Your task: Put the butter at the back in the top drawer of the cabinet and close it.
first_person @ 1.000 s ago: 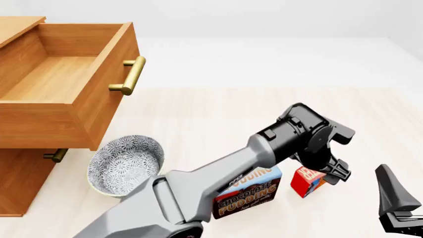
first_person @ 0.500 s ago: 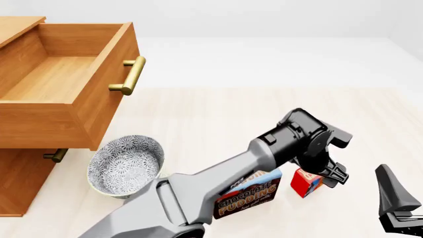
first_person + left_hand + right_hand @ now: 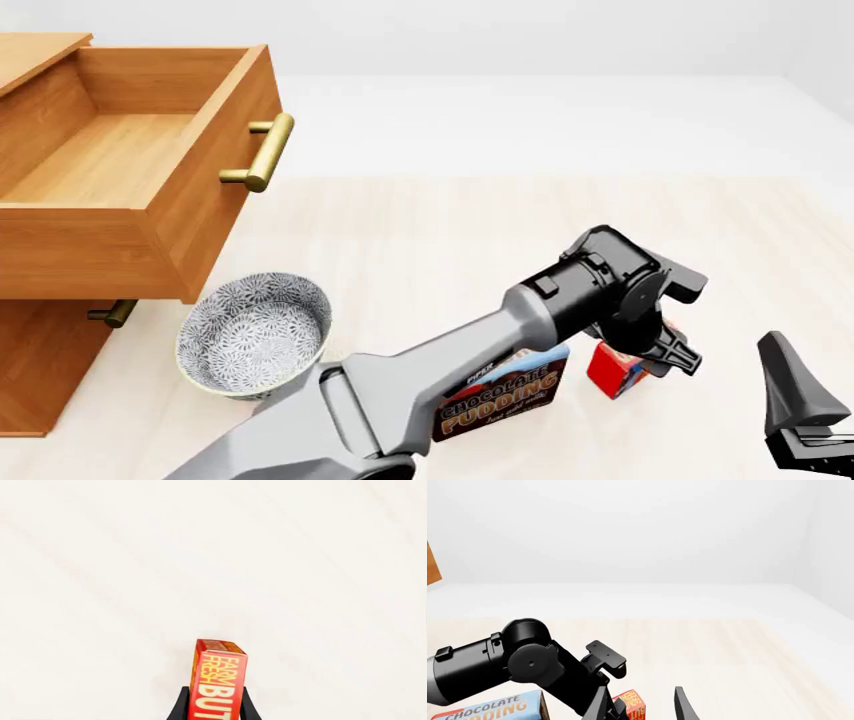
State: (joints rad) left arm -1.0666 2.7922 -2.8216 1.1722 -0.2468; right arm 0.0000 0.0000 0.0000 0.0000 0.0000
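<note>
The butter (image 3: 216, 685) is sat between the left end effector (image 3: 657, 357) fingers on the bench (image 3: 441, 240), apparently clamped but not lifted. Top drawer (image 3: 134, 170) is already pulled open, well away; placing and closing are left

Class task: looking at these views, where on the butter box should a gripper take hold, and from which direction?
Grip the butter across its two long narrow sides near the middle, coming from above: it lies flat on the table, narrow enough to fit between the left gripper fingers already flanking it.
</note>
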